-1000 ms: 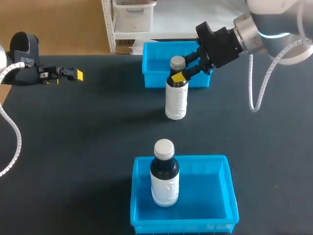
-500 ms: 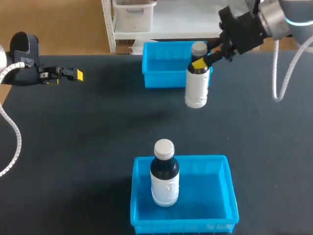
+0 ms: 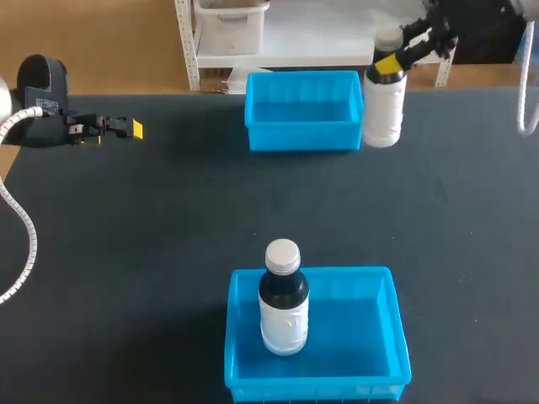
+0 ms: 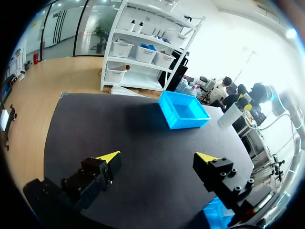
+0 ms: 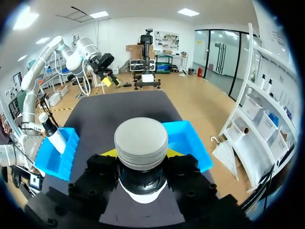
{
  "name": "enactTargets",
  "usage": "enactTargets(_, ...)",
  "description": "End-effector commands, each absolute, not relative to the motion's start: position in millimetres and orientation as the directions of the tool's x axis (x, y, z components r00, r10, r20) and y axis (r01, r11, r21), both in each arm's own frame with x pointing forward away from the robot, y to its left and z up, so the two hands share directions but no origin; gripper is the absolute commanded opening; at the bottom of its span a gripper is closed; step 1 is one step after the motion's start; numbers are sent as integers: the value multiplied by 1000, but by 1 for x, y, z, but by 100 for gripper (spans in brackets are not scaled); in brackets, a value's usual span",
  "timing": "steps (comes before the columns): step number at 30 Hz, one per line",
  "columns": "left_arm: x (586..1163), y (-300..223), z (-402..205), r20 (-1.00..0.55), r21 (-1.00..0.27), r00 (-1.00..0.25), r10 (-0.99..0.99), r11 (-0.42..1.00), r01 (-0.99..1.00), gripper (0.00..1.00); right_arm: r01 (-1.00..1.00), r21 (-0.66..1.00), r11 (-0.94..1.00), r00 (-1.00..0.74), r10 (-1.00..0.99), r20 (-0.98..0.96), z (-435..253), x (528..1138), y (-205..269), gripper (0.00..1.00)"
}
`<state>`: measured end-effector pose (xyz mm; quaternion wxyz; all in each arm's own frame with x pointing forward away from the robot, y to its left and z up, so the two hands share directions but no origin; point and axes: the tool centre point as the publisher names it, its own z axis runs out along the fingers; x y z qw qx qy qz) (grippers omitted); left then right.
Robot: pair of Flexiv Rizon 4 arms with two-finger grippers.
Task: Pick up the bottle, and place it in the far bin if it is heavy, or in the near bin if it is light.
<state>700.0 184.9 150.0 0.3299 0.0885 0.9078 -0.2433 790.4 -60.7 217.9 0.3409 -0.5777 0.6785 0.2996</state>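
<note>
1. The right tool (image 3: 389,61) is gripping the bottle (image 3: 383,105) by its neck, just under the grey cap (image 5: 141,142). In the right wrist view, its two fingers are pressing in on the neck from opposite sides.
2. Holding it by the neck is leaving the white body hanging upright and free. This probably lets the arm feel the weight and lower the bottle straight into a bin.
3. The bottle is hanging just beside the right wall of the far bin (image 3: 303,139), outside it and not over its opening. It seems to be hanging clear of the counter (image 3: 168,219), though I cannot tell for sure.
4. The far bin is showing nothing inside. The near bin (image 3: 370,370) is holding a second bottle (image 3: 283,299), which is standing upright toward the bin's left side.
5. The left tool (image 3: 118,128) is sitting near the counter's left edge, well apart from both bins. Its fingers are standing wide apart with nothing between them, and it is probably being kept out of the carrying arm's way.
6. Being beside the far bin hints that the bottle is being treated as heavy, but that is only a guess. Placing it there would mean moving it sideways over the opening before lowering it. The bin wall is close enough that the bottle's base could catch on the rim.
</note>
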Motion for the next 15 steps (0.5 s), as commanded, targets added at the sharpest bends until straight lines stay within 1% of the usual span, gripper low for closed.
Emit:
enactTargets(1, 700, 185, 150, -642, -383, -767, 0, 866, 321, 100, -992, 24, 125, -93, -580, -809, 228, 814, -58, 0)
enactTargets(15, 700, 185, 150, -642, -383, -767, 0, 866, 321, 100, -999, -1, 38, -21, -567, -824, 234, 866, -14, 0)
